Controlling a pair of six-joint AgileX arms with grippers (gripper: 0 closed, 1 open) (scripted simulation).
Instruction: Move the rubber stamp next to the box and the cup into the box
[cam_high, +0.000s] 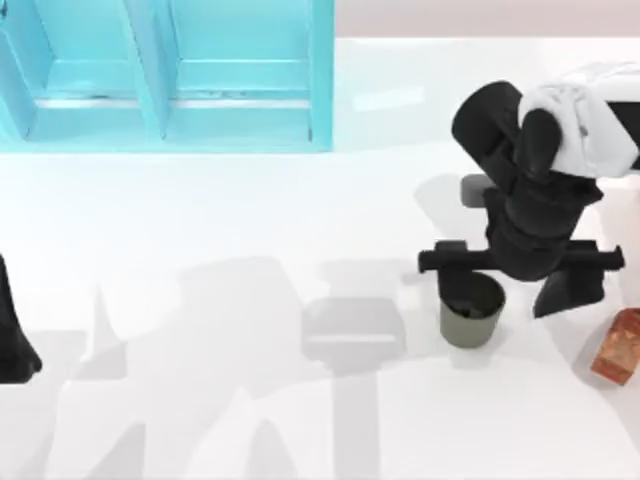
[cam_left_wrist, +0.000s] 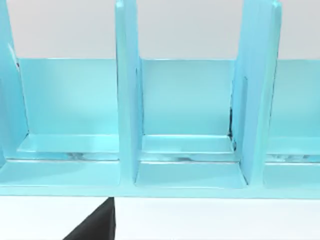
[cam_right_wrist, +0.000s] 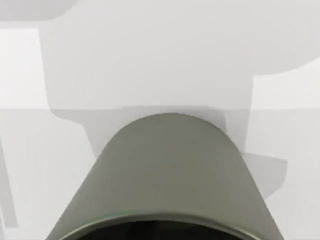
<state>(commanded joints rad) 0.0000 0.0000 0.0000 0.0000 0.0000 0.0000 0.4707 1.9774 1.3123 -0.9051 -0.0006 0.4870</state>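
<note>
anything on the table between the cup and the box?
No. In the top view, the stretch from the cup up-left to the box is bare white table, crossed by shadows. The right gripper sits over the cup's far rim.

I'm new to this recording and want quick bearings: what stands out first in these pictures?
The black right arm's tool hangs directly over the dark olive-grey cylindrical cup at the table's right, and the right wrist view looks down the cup's wall. At the table's far left stands the large turquoise compartmented box, and the small mottled orange-red rubber stamp block lies at the right edge. The left arm sits parked at the left edge.
</note>
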